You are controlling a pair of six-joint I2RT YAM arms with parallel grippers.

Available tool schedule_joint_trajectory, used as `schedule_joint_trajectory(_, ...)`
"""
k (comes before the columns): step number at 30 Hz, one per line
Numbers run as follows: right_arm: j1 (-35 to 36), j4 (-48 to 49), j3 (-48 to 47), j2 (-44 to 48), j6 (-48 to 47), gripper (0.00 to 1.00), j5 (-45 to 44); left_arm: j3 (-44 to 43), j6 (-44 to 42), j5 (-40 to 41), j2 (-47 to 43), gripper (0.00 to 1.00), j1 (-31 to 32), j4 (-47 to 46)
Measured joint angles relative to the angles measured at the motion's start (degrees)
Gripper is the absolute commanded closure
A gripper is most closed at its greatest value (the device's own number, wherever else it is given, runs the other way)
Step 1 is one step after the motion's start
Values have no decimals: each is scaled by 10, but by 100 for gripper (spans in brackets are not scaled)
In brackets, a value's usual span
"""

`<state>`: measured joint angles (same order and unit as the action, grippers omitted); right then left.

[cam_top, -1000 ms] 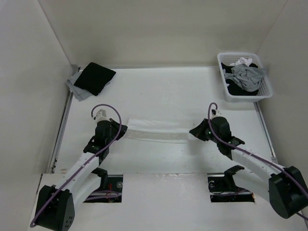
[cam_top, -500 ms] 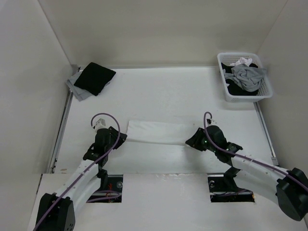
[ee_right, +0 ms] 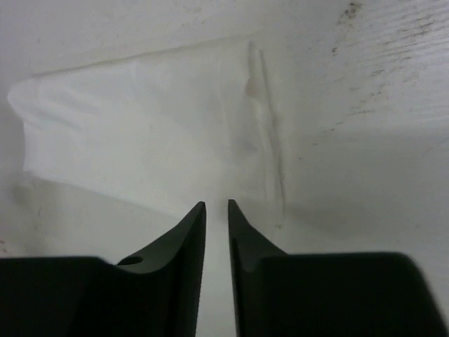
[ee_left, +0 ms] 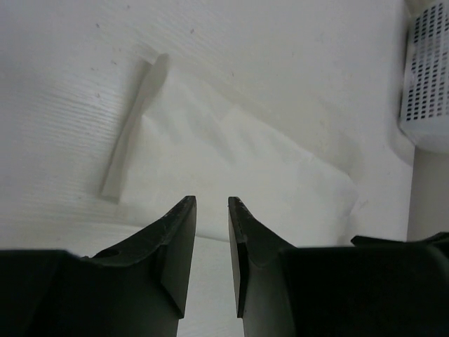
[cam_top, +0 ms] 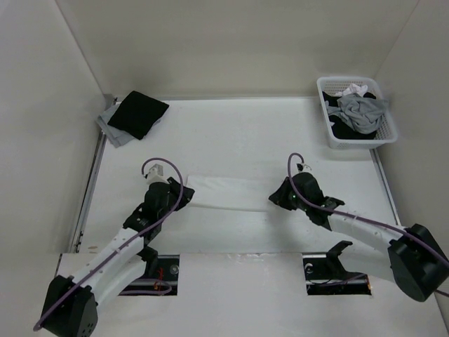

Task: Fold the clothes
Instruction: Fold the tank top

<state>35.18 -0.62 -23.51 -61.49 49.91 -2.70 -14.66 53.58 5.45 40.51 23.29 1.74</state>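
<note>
The clothes (cam_top: 231, 193), a white top folded into a long narrow band, lie flat across the middle of the table. My left gripper (cam_top: 184, 192) sits at the band's left end and my right gripper (cam_top: 275, 201) at its right end. From the left wrist, the clothes (ee_left: 231, 168) lie just beyond the gripper (ee_left: 212, 203), whose jaws stand a little apart with nothing between them. From the right wrist, the gripper (ee_right: 217, 207) hovers at the near edge of the clothes (ee_right: 147, 140), narrowly open and empty.
A white basket (cam_top: 389, 133) with grey, black and white garments stands at the back right and also shows in the left wrist view (ee_left: 428, 77). At the back left a black garment (cam_top: 138, 112) lies on a grey one (cam_top: 111, 128). White walls close in three sides.
Both grippers opened and let go of the band's ends, and it dropped flat on the table. The arms drew back toward me, then came forward to the ends again.
</note>
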Motion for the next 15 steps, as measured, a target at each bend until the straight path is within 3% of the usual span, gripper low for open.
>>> schedule_joint_trajectory(7, -74, 44, 15, -63, -1, 64, 11, 0, 2, 10, 44, 76, 25, -28)
schedule_joint_trajectory(10, -77, 50, 26, -59, 0, 54, 15, 0, 2, 12, 38, 76, 17, -31)
schedule_joint_trajectory(15, -78, 63, 28, -60, -2, 49, 33, 0, 2, 11, 34, 76, 3, -33)
